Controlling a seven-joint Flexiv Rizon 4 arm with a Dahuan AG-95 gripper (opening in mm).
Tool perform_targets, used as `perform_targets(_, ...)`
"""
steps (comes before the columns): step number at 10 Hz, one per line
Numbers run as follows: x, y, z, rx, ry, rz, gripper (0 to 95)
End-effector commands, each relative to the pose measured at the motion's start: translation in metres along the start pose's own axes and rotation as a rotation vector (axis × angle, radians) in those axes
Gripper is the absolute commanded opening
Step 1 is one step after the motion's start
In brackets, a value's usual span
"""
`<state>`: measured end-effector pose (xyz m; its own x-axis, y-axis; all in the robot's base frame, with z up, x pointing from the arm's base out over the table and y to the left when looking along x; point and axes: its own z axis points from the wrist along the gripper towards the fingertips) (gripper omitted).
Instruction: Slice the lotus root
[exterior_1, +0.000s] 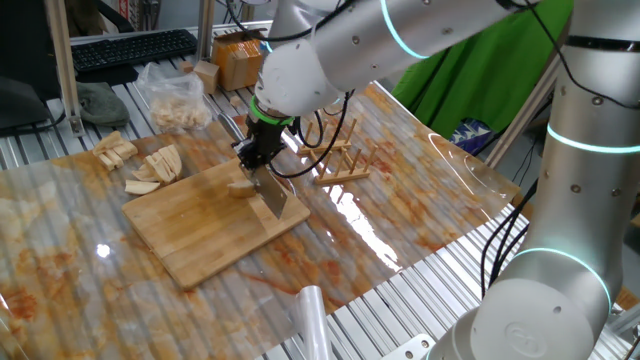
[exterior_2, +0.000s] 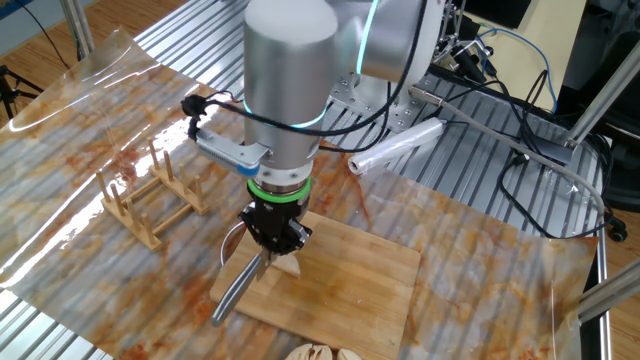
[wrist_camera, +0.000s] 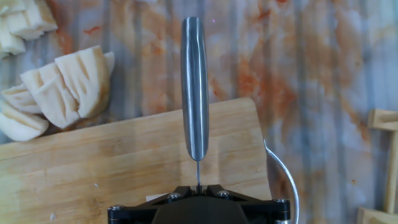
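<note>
Lotus root (exterior_1: 241, 187) lies as a small pale piece on the cutting board (exterior_1: 205, 228), directly under our gripper (exterior_1: 258, 152), which points straight down over the board's far edge. We have the jaws clamped shut on a knife (exterior_1: 271, 193): in one fixed view its blade slants down from the fingers and hangs just above the board beside the piece, on the side toward the wooden rack (exterior_1: 338, 160). In the other fixed view the gripper (exterior_2: 275, 243) stands over the same pale piece (exterior_2: 287, 265), and the knife's metal handle (exterior_2: 236, 288) runs out low and level past the board's (exterior_2: 372, 285) corner. From the hand view the handle (wrist_camera: 195, 87) stretches away from the gripper body across the board (wrist_camera: 93, 168), its end over the stained plastic sheet (wrist_camera: 298, 56); the piece beneath the fingers is hidden here. More cut lotus chunks (wrist_camera: 68, 87) sit in a heap off the board, on the sheet near its corner, well apart from the blade. The same heap (exterior_1: 150, 165) shows in the first fixed view beyond the board's far corner.
</note>
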<state>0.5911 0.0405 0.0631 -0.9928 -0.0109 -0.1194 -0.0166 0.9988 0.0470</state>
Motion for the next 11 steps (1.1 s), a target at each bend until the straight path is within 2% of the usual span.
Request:
perform_targets(1,0.001,0.000,-0.012,-0.002,0.024,0.003,0.0)
perform_targets(3,0.003,-0.001,-0.012,0.000,0.024,-0.001,0.0)
perform_targets(4,0.006,-0.003,0.003,-0.003,0.010,-0.004,0.0)
perform_targets(5,0.009,-0.005,0.024,-0.011,-0.022,-0.006,0.0)
perform_targets(6,0.011,-0.008,0.036,-0.011,-0.032,-0.010,0.0)
perform_targets(7,0.012,-0.008,0.035,-0.016,-0.025,-0.005,0.0)
perform_targets(8,0.010,-0.006,0.028,-0.020,-0.008,0.002,0.0)
perform_targets(9,0.008,-0.005,0.025,-0.030,-0.012,0.008,0.0)
perform_targets(10,0.006,-0.002,0.016,-0.005,0.013,0.002,0.0)
perform_targets(11,0.007,-0.002,0.017,-0.002,0.012,-0.001,0.0)
